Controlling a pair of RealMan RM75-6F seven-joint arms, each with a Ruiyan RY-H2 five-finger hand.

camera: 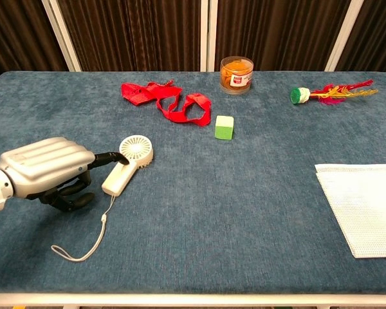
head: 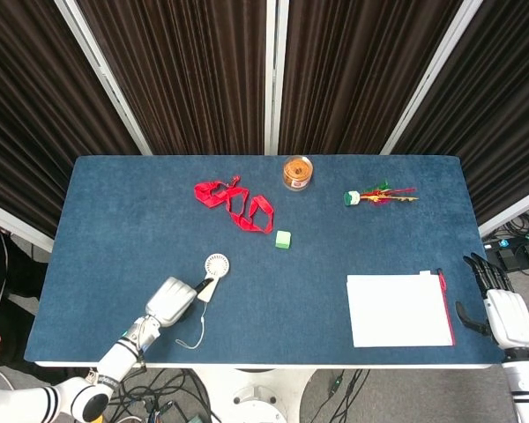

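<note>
Left hand (camera: 48, 168) low over the near-left part of the blue table (camera: 244, 212). Back of the hand faces up, fingers curled under, one dark fingertip (camera: 110, 156) stretched right, touching the handle of the small white handheld fan (camera: 128, 163). It holds nothing; the fan is not gripped, only touched at the handle's left side.

The fan lies flat just right of the left hand: round head on the far side, handle pointing near and slightly left. Its thin wrist cord (camera: 83, 243) trails from the handle end toward the near edge and loops left, in front of the hand. In the head view the same hand (head: 168, 300) sits at the near-left, fan (head: 211, 272) just beyond its fingertips, to the right and farther.

Right hand (head: 502, 310) off the table's near-right corner, well apart from everything; fingers straight and spread, holding nothing. Seen in the head view only.

Elsewhere on the table: red ribbon (camera: 165, 100) bunched far of the fan, left of centre; green cube (camera: 224, 127) right of the ribbon; clear jar with orange contents (camera: 236, 74) at the far edge; feathered shuttlecock (camera: 325, 93) far right; white mesh sheet (camera: 363, 206) near right.
</note>
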